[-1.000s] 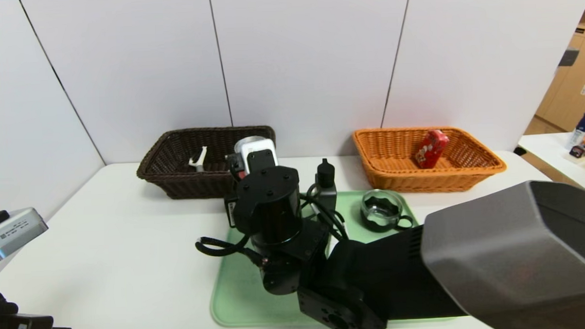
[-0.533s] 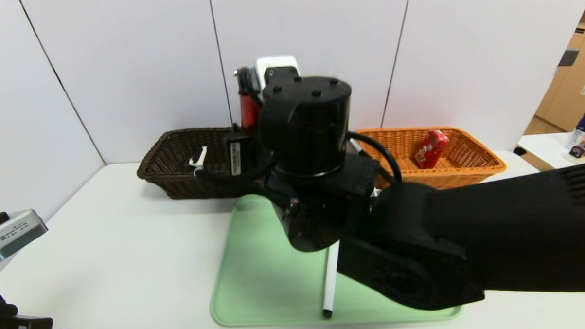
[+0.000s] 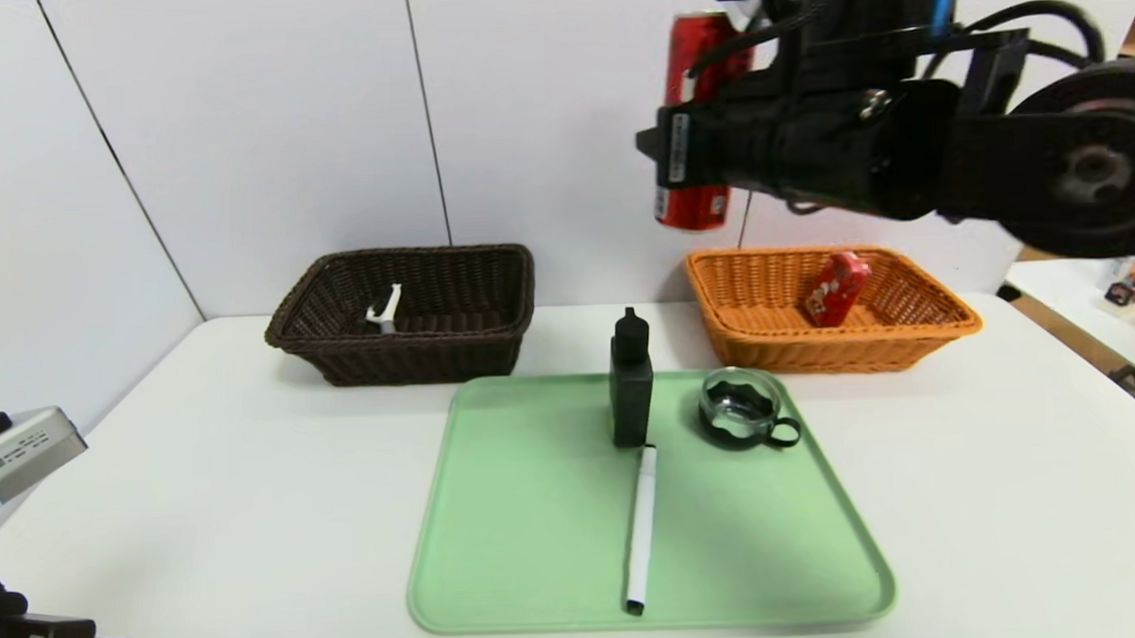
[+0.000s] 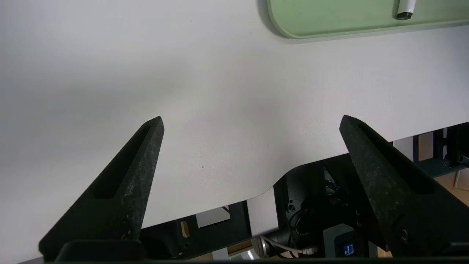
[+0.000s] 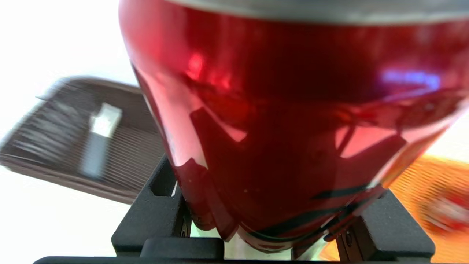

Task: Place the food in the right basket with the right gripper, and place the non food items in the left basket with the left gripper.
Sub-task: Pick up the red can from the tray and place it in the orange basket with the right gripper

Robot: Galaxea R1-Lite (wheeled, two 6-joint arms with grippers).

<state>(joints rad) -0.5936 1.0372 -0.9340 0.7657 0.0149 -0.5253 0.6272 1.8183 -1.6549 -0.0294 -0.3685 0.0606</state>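
Note:
My right gripper (image 3: 703, 144) is shut on the tall red drink can (image 3: 696, 69), held upright high above the table, up and left of the orange basket (image 3: 908, 331). The can fills the right wrist view (image 5: 285, 121). The small red carton (image 3: 837, 288) lies in the orange basket. The white peeler (image 3: 385, 309) lies in the dark brown basket (image 3: 389, 358). The black bottle (image 3: 631, 383), glass cup in its black holder (image 3: 742, 409) and white marker (image 3: 642, 529) sit on the green tray (image 3: 519, 547). My left gripper (image 4: 251, 123) is open and empty over the table's near left edge.
A side table (image 3: 1086, 310) with bottles and packets stands at the far right. White wall panels stand close behind the baskets. In the left wrist view the tray's corner (image 4: 293, 25) and the marker's black tip (image 4: 405, 9) show, and the robot's base shows below the table edge.
My right arm has lifted the red can off the tray and swung it up and to the right, toward the orange basket. The bottle, cup and marker now show uncovered. The left arm has stayed still.

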